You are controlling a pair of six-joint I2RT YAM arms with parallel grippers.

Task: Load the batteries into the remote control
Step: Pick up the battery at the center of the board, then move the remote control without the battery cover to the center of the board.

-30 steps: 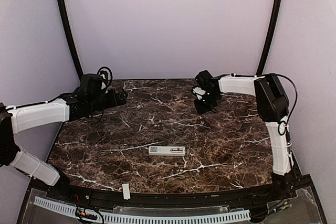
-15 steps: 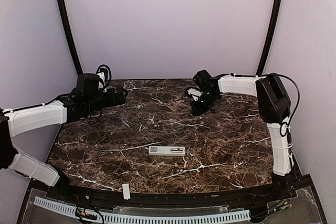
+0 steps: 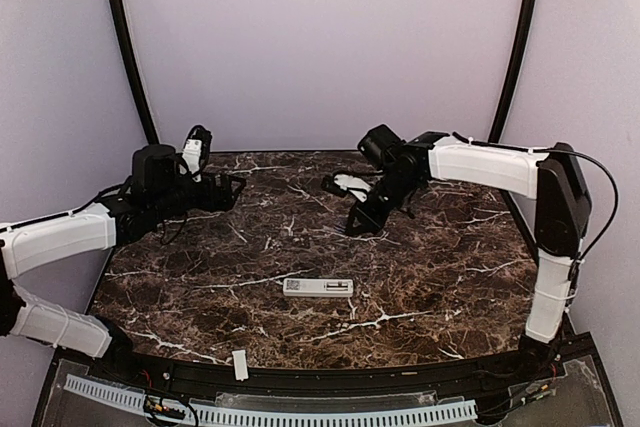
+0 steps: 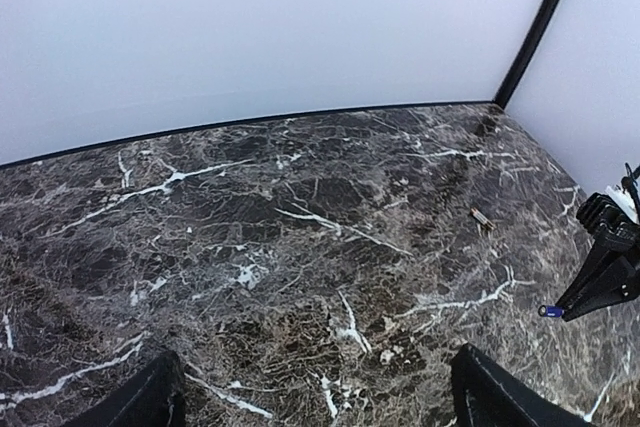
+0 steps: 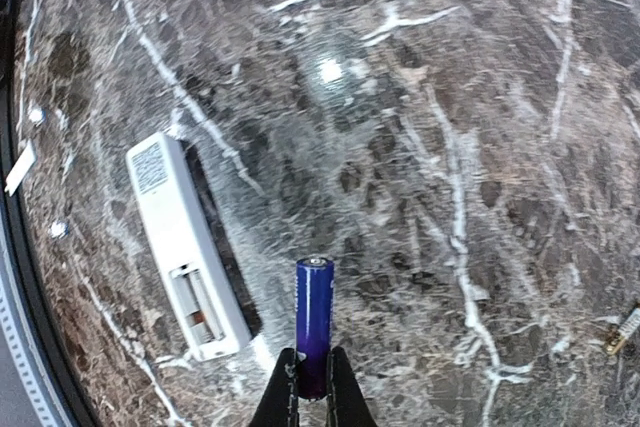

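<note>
The white remote control (image 3: 318,287) lies face down at the table's middle front, its battery compartment (image 5: 200,312) open and uncovered. My right gripper (image 3: 360,222) hovers behind the remote and is shut on a blue battery (image 5: 313,332), which sticks out ahead of the fingertips (image 5: 291,379). The remote (image 5: 185,247) lies left of that battery in the right wrist view. A second battery (image 4: 482,219) lies on the marble at the far side; it also shows in the right wrist view (image 5: 625,327). My left gripper (image 3: 228,192) is open and empty at the back left.
A short flat white strip (image 3: 240,364) lies at the table's near edge, left of centre. Dark marble table (image 3: 430,277) with a black rim, purple walls behind and at both sides. The right arm's gripper (image 4: 600,277) shows at the right of the left wrist view.
My right gripper has swung left and nearer, toward the table's middle, with the battery in it. My left arm has shifted slightly and its wrist has turned.
</note>
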